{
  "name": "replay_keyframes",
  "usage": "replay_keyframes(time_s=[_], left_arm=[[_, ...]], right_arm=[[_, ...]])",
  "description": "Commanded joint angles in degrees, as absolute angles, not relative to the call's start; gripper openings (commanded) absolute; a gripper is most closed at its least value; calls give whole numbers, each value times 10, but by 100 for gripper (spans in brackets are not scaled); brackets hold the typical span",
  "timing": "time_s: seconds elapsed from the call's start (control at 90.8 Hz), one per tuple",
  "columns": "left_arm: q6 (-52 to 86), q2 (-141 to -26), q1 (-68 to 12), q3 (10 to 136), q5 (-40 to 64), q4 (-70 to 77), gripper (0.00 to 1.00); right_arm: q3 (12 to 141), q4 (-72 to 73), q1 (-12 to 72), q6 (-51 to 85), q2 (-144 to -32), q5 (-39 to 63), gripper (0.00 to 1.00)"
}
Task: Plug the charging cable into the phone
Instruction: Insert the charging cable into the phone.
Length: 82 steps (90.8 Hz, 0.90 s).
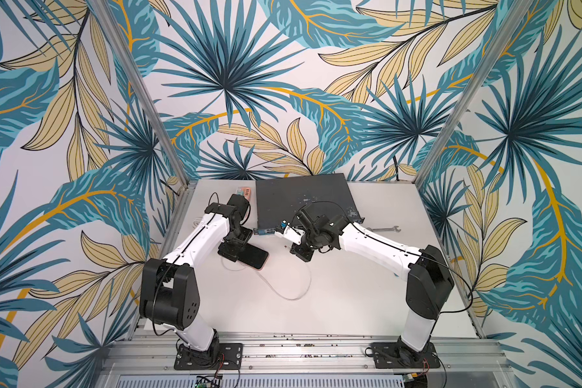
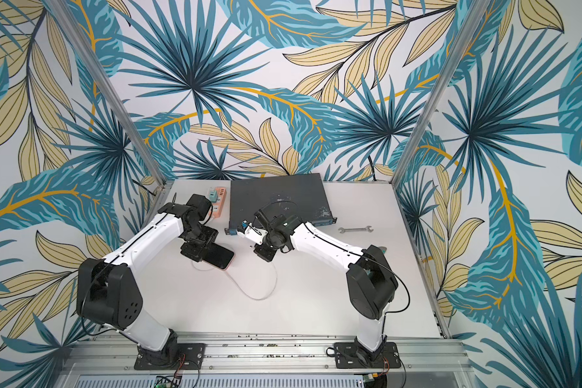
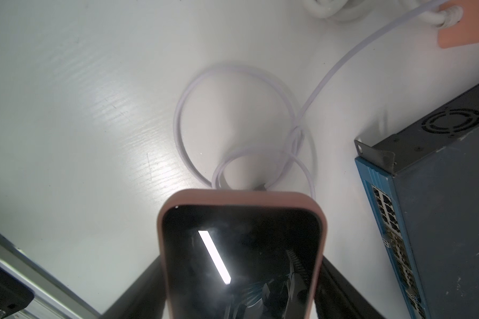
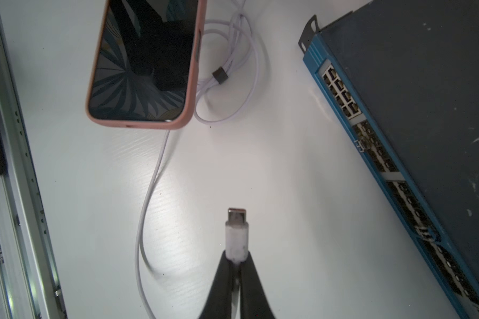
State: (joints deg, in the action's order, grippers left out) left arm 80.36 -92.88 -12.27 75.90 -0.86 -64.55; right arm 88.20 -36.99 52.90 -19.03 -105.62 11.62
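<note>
1. Leaf-print walls (image 1: 283, 84) close 3 sides of a white table (image 1: 350, 302). 2 arms are bolted to the near rail.
2. Left gripper (image 3: 241, 279) is clamped on the phone (image 1: 256, 259), with 1 black finger (image 3: 141, 287) on each long edge and the screen facing up.
3. Phone is left of table centre, with a glossy black screen and a pink rim. Both top views show it lying diagonal, free short end pointing right and near.
4. Right gripper (image 4: 234, 261) has its fingers together, pinching the rear of the plug (image 4: 236, 230). The white plug body and metal tip stick out past the fingertips.
5. Plug is right of the phone and well apart from it, with bare table between, so it is not inserted.
6. Charging cable (image 1: 284, 293) runs from the right gripper in a slack loop across the near-centre table, then goes in under the phone.
7. The rest of the cable is a coil bound by a dark clip (image 4: 219, 75), partly hidden by the phone. Cannot tell whether the phone touches the coil or sits clear above it.
8. Network switch (image 1: 303, 201) is at far centre: dark grey top, blue port face toward the near side.
9. Wrench (image 1: 382, 229) lies flat just right of the switch's near corner.
10. Pink power strip (image 2: 220, 201) is at far left beside the switch, with a thick cream cord (image 3: 324, 8) bundled next to it.
</note>
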Motion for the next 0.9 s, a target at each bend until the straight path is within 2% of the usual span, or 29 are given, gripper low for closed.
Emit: replay_keyframes(time_s=[0.0,0.892], left_arm=[[795,-926,-117,773,-2,-648,0],[797,-904,-105,752,3,-647,0]], right_arm=[[910,-395,544,-184,-1078,110,0],[968,-453,627,-203,-1135,31,0]])
